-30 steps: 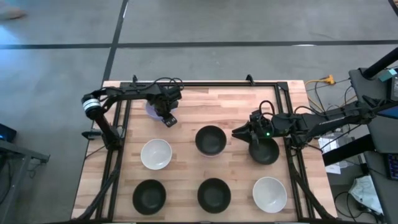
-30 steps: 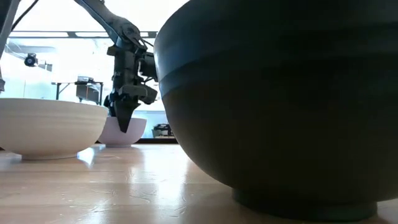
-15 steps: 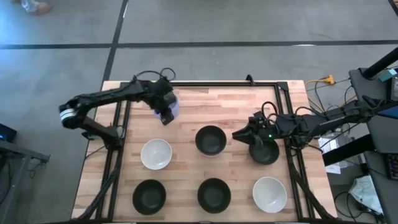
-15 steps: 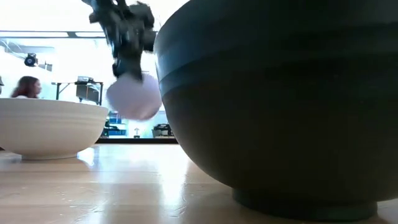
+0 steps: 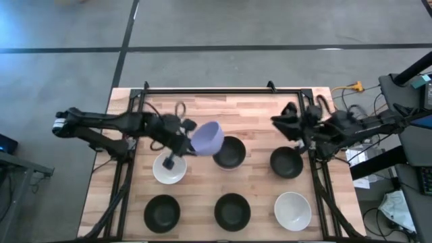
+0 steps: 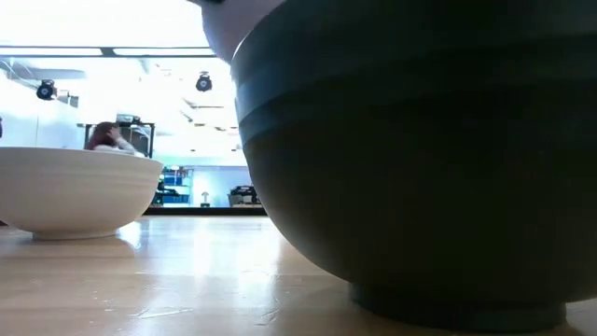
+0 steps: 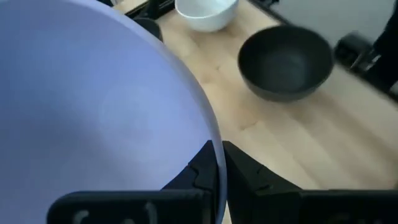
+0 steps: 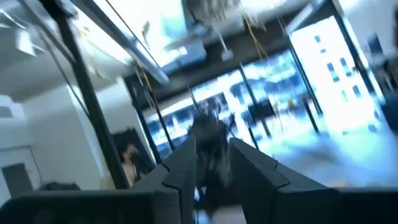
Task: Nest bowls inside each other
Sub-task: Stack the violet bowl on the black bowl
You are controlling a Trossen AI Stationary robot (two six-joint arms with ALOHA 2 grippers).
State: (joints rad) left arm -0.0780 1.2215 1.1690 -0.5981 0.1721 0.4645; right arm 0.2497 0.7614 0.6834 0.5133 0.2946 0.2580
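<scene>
My left gripper [image 5: 188, 139] is shut on the lavender bowl [image 5: 208, 137], holding it tilted above the table between a white bowl [image 5: 169, 167] and a black bowl [image 5: 229, 152]. My right gripper [image 5: 286, 119] is open and empty, raised on the far side of another black bowl [image 5: 287, 163]. Two more black bowls [image 5: 162, 212] [image 5: 232, 211] and a second white bowl [image 5: 292, 210] stand on their bases along the near edge. A pinkish bowl's edge shows under the black bowl beside the lavender one. My left gripper pinches the lavender bowl's rim [image 7: 214, 163], one finger inside the bowl and one outside. The fingers come from the table's left. The bowl is lifted clear of the table and tilted.
The low view is mostly filled by a near black bowl [image 6: 420, 159], with a white bowl [image 6: 75, 191] to its left. Bare wood lies along the table's far edge [image 5: 223, 108]. Black frame rails [image 5: 131, 169] run along both sides. A person shows in the room beyond.
My left gripper has lifted the lavender bowl off the table's far left corner. It has carried it toward the near edge and the right, to the table's middle, and the bowl is now tilted. My right gripper has drawn away from the right black bowl, up and toward the far edge.
</scene>
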